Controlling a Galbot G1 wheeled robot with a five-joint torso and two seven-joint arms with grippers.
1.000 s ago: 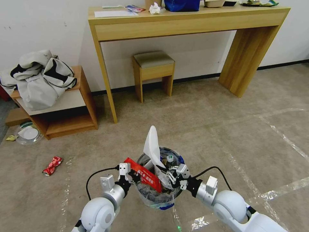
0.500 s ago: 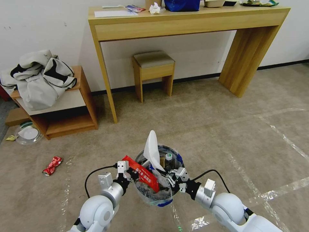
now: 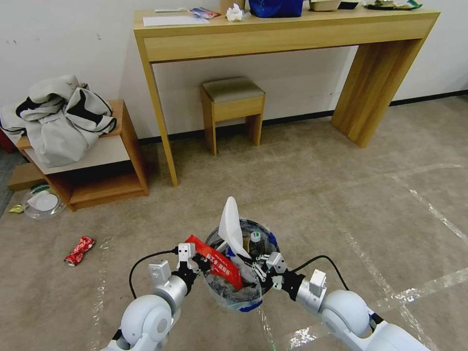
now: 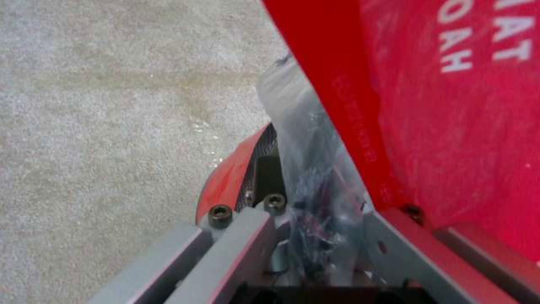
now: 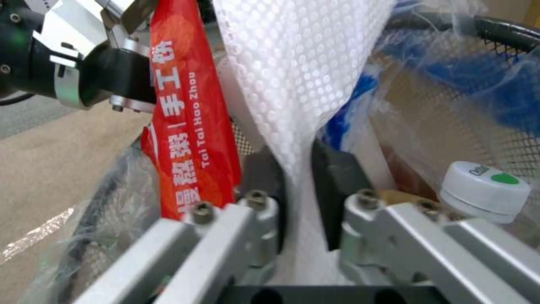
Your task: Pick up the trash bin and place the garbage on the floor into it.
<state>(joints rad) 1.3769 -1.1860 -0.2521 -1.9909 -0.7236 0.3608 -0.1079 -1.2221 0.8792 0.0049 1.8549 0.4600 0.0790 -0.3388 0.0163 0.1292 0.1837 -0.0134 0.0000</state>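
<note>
So I've got the trash bin (image 3: 239,287) right in front of me at 6 o'clock, low over the floor (image 3: 341,204). My left gripper (image 3: 191,263) pinches its rim and liner at 9 o'clock. My right gripper (image 5: 295,185) is letting go of the white slipper (image 3: 230,225) poking out. A crushed red can (image 3: 79,250) sits way off at 9.

R gripper (image 5: 298,185) fingers release white slipper (image 5: 298,76) — inside trash bin (image 5: 495,38).
</note>
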